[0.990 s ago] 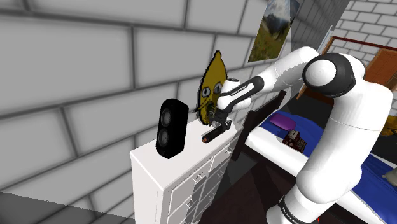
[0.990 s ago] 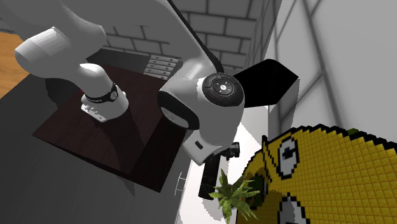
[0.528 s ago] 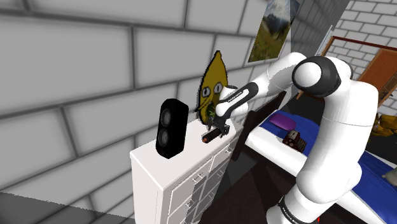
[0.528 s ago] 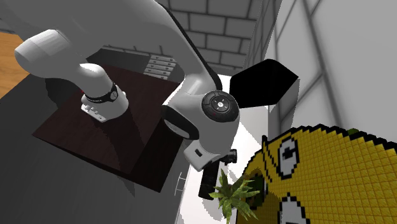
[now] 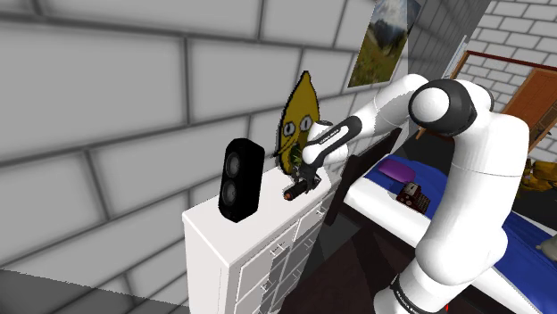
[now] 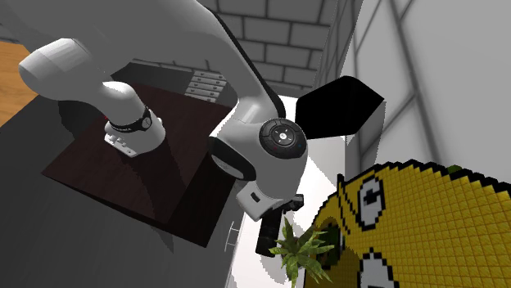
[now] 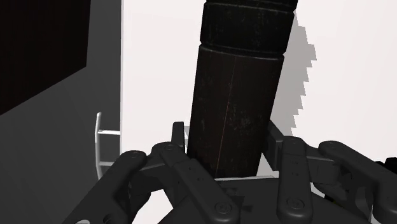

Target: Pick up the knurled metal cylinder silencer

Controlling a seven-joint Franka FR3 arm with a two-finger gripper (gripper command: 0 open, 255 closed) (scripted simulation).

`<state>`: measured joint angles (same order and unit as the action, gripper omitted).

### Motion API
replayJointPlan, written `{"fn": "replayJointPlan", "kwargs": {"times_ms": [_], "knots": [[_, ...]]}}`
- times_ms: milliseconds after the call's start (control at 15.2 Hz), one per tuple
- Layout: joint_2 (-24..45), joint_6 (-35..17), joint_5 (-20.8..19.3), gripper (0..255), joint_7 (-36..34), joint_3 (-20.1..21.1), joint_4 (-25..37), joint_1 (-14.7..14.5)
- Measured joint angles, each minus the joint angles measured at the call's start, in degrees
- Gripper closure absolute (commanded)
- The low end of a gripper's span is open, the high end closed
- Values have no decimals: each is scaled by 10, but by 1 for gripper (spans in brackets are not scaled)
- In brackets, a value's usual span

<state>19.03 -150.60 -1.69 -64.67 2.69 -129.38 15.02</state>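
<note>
Silencer point(image 7: 236, 89): dark, scuffed, two-section cylinder

We see the white Franka arm point(image 5: 469, 205) rise from the shoulder view's lower right, bend at a dark-capped elbow point(image 5: 451, 103) and stretch its forearm point(image 5: 384, 107) down toward that view's left. At its end the wrist tips the black gripper point(image 5: 306, 177) downward. In the second exterior view we face the round dark cap of a wrist joint point(image 6: 282, 135), with the gripper point(image 6: 274, 231) hanging just below it. In the wrist view, both fingers point(image 7: 184, 162) stand open at the sides of a dark cylinder point(image 7: 235, 95), not yet clasping it between them.
</note>
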Motion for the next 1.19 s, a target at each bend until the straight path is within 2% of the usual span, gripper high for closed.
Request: {"fn": "replayJointPlan", "kwargs": {"times_ms": [330, 1188], "knots": [[-8, 9, 1, 255, 1, 0, 0, 0], [-86, 97, 8, 255, 7, 4, 10, 3]]}}
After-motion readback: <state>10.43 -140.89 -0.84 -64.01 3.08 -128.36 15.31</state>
